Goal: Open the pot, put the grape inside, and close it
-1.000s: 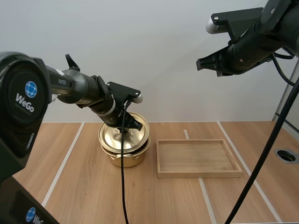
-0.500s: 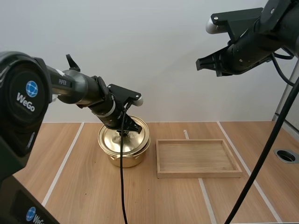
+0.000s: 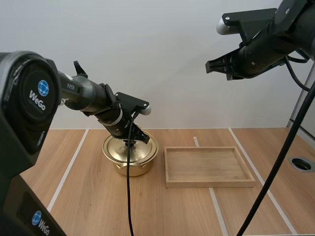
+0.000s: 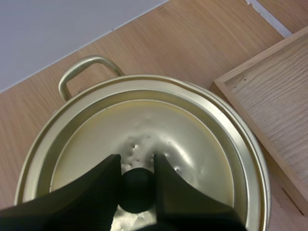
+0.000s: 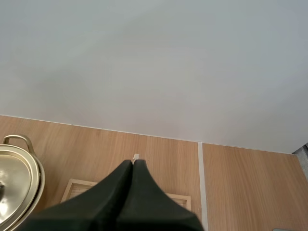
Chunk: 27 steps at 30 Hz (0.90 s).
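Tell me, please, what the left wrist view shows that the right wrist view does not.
The left wrist view gives the left end effector pinching the black knob of the lid, which sits on the pot. The right wrist view instead gives the right end effector, shut on nothing, its tip toward the wooden tray. Both take in the gold pot with its loop handle, part of the tray, and the table.

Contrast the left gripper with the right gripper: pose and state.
The left gripper sits low on the round gold metal pot, jaws pinching its black lid knob. The right gripper hangs high above the wooden table, jaws shut on nothing. Both are black.
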### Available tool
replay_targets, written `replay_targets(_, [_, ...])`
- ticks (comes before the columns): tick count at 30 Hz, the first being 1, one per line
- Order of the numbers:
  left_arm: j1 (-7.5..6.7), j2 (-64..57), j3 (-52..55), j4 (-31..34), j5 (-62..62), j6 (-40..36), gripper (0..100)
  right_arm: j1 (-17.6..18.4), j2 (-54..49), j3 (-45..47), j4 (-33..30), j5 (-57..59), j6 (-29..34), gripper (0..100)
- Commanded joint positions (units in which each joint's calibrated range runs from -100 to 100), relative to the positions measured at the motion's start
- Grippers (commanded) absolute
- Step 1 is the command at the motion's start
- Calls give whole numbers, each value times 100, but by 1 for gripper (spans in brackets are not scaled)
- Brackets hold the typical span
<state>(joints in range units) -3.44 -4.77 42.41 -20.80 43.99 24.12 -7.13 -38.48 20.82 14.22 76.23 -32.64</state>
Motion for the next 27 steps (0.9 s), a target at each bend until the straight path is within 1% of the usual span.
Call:
replay_targets(1, [-19, 36, 12, 5, -76, 69, 0, -22, -89, 17, 46, 42, -8, 0])
replay_targets(7, [-19, 36, 12, -217, -58, 215, 0, -22, -89, 17, 95, 42, -8, 0])
replay_targets(15, [-19, 46, 12, -264, -24, 295, 0, -22, -89, 17, 216, 59, -8, 0])
replay_targets(27, [-19, 46, 12, -420, -24, 350, 0, -22, -89, 17, 216, 94, -8, 0])
